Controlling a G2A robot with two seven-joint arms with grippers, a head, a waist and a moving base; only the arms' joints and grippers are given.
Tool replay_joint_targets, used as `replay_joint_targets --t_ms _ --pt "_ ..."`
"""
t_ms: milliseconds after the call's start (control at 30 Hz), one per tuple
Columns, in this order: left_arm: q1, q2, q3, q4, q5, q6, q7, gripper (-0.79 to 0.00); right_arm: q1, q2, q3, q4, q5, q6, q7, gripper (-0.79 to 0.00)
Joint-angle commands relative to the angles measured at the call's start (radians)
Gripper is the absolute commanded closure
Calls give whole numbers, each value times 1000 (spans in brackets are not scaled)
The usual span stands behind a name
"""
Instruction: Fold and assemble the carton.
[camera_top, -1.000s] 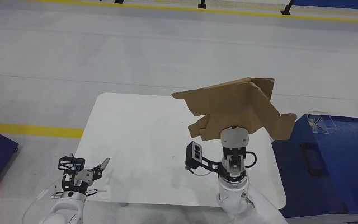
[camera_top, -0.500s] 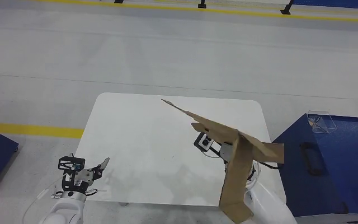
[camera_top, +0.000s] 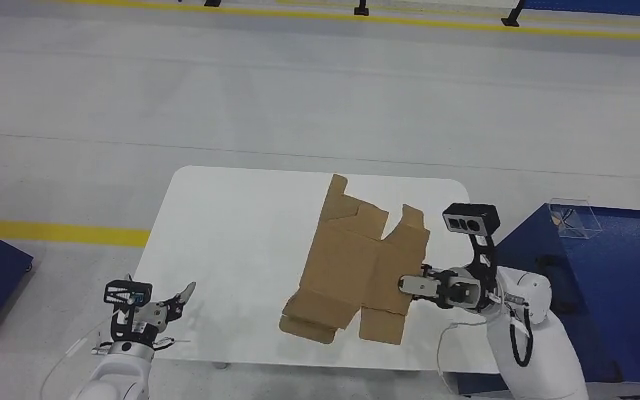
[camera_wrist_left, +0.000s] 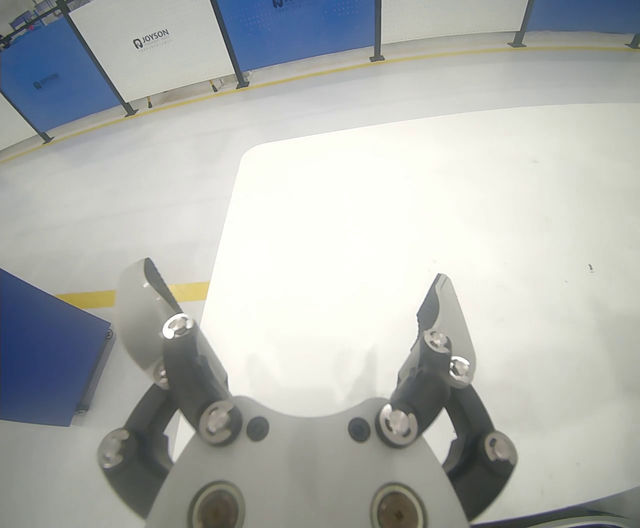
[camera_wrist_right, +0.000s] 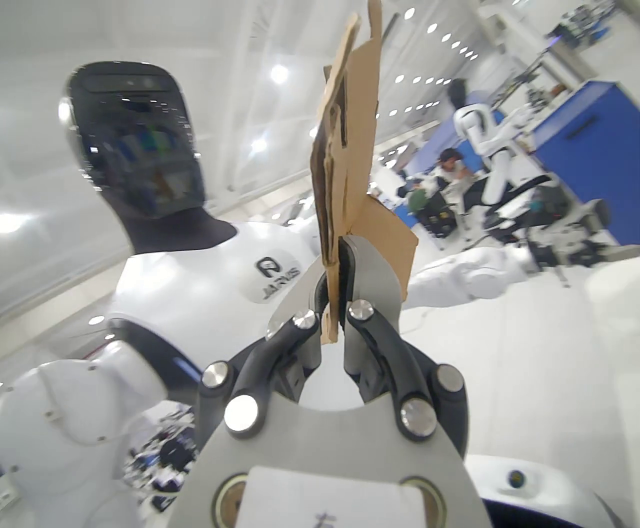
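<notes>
A flat brown carton (camera_top: 355, 270) with its flaps spread lies over the right half of the white table (camera_top: 230, 250) in the top view. My right gripper (camera_top: 405, 285) is shut on the carton's right edge. In the right wrist view the carton (camera_wrist_right: 345, 165) shows edge-on, pinched between the fingers of the right gripper (camera_wrist_right: 334, 260). My left gripper (camera_top: 178, 298) sits at the table's front left corner, far from the carton. The left wrist view has the left gripper (camera_wrist_left: 295, 295) open over bare table, nothing between its fingers.
A blue cabinet (camera_top: 580, 290) stands beside the table's right edge, with a small clear container (camera_top: 572, 216) on it. A blue box (camera_wrist_left: 45, 360) sits on the floor off the table's left side. The table's left half (camera_wrist_left: 400, 210) is bare.
The right arm swung the carton from held up high in the air down to lying nearly flat over the table, and the arm moved right. The left arm kept still.
</notes>
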Motion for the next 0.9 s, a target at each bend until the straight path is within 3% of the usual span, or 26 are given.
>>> replay_joint_targets --t_ms 0,300,567,700,800,867 --pt "0 0 0 0 0 0 0 -785 -7 2 -2 36 -66 -15 -17 0" --pt "0 0 0 0 0 0 0 -785 18 -3 -92 198 -92 -30 -32 0" --pt "0 0 1 2 -4 -5 -5 -785 21 -3 -93 201 -90 -32 -34 0" --pt "-40 2 -29 -28 -221 -131 -237 -785 15 -2 -106 172 -153 -10 -70 0" --pt "-75 6 -89 -65 -597 -229 -485 -785 12 -2 -121 171 -164 5 -72 0" --pt "-109 12 -123 -59 -886 -253 -710 -785 11 -2 -135 178 -164 13 -66 0"
